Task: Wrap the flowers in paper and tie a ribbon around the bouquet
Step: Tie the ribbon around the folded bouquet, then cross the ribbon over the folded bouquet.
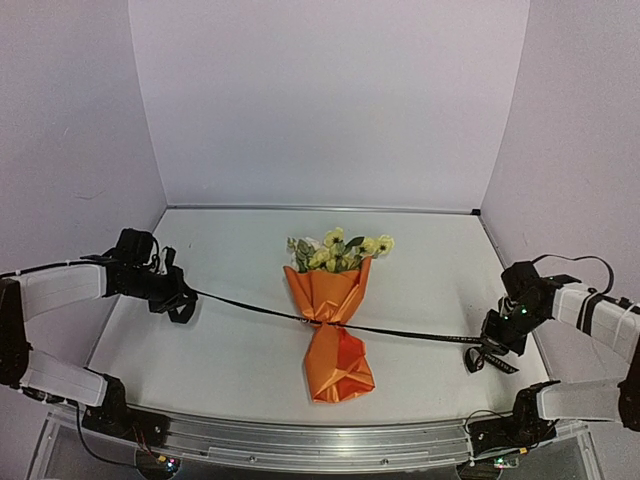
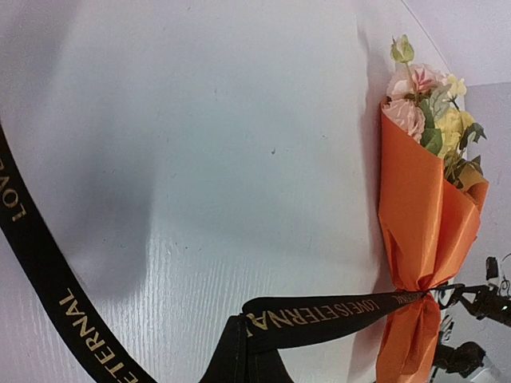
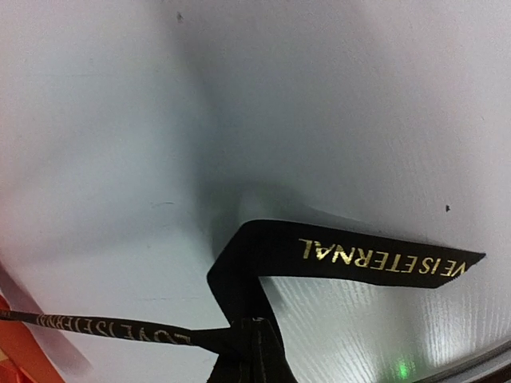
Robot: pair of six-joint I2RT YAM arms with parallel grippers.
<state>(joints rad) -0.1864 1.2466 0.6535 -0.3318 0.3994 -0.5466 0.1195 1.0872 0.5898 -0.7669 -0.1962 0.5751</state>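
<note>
Bouquet (image 1: 335,325): flat on table (image 1: 200,360), midway btw the two sets of fingers.
Ribbon (image 1: 250,306): taut, finger to finger, cinching paper (image 1: 325,290) waist.
L gripper (image 1: 180,303): pinched on ribbon end.
R gripper (image 1: 487,352): same.
Tip: pull evenly outward, low, so knot likely seats w/o dragging.

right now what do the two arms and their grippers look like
The left arm and right arm both have white-covered links and black joints. The left gripper and right gripper are black. A thin black cable loops over the right wrist, where a small green light glows.
</note>
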